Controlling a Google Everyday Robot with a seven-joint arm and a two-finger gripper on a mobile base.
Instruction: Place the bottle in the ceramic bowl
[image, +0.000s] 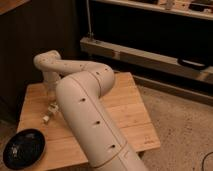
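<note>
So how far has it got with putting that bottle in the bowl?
Nothing looks finished yet. The bottle lies on the wooden table, and the ceramic bowl near the front left corner holds no bottle. In hand: the gripper hangs just above the bottle, seemingly going for it. Left to do: grasp it, carry it to the bowl and release.

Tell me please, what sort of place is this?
Probably an indoor workroom or lab: a wooden table, a speckled carpeted floor and dark shelving behind. The gripper is over the table, close by the bottle.
</note>
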